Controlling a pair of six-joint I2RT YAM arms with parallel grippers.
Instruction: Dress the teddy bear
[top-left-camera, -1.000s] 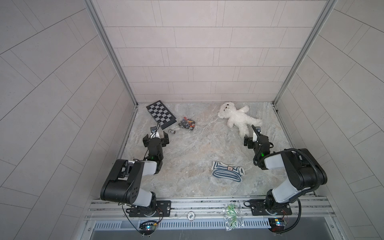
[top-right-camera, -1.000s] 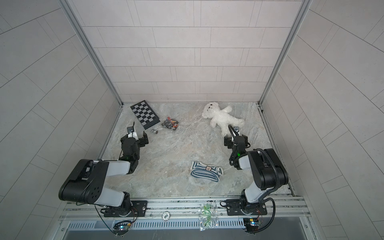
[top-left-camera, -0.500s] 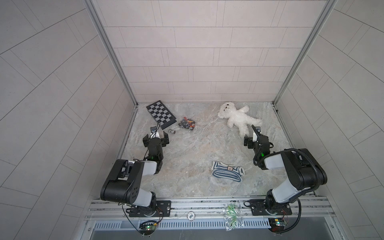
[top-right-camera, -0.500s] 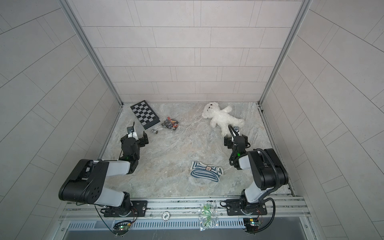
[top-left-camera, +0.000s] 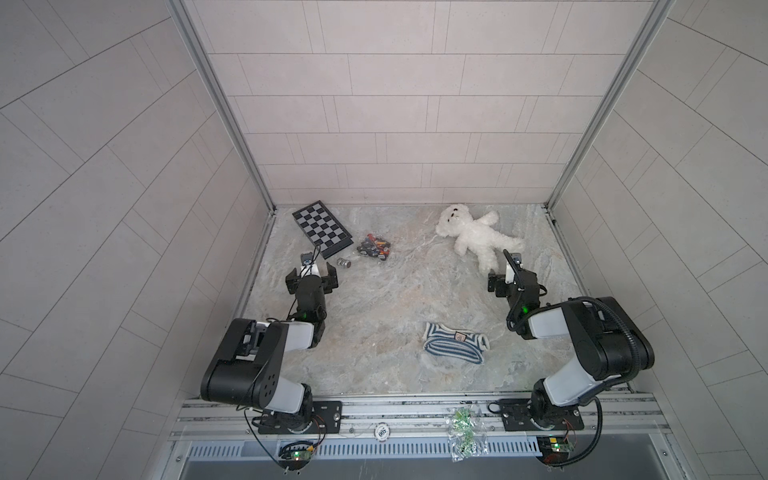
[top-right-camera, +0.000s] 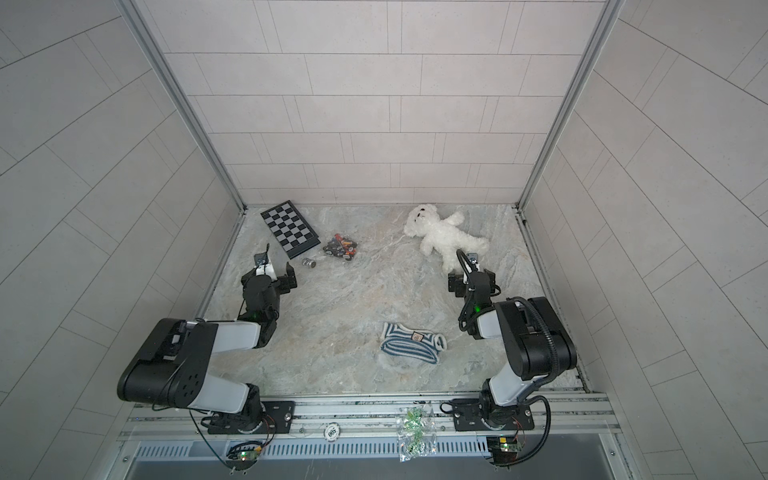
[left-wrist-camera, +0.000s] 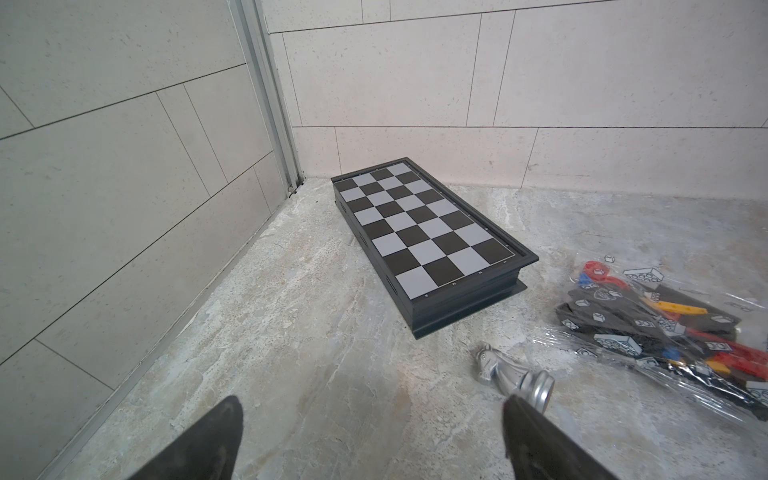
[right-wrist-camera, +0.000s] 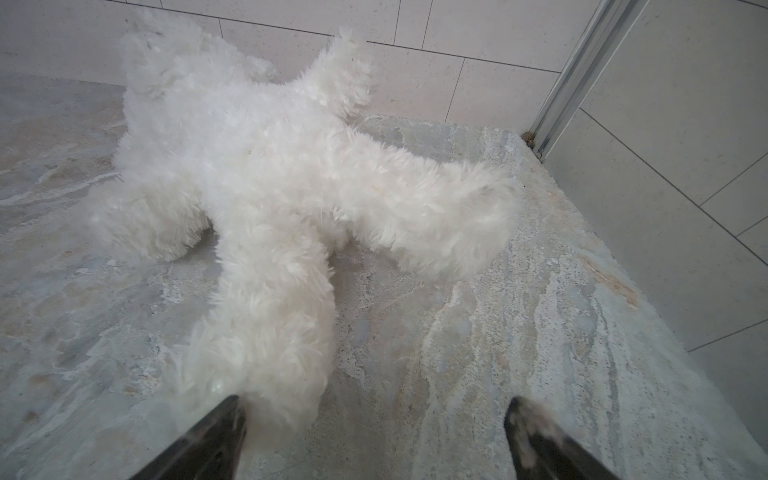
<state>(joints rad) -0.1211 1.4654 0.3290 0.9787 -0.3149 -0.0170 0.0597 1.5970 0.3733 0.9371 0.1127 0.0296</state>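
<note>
The fluffy white plush teddy bear (top-left-camera: 473, 235) lies sprawled near the far right corner of the desk (top-left-camera: 395, 299). The right gripper (right-wrist-camera: 376, 413) gapes wide and empty, with the bear's foot just beside one of its fingers (right-wrist-camera: 212, 444). The left gripper (left-wrist-camera: 370, 415), well apart from the bear, is equally wide and empty.

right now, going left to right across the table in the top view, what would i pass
chessboard → bag of toy bricks → teddy bear; left out because they overlap these: silver chess piece, striped shirt
</note>
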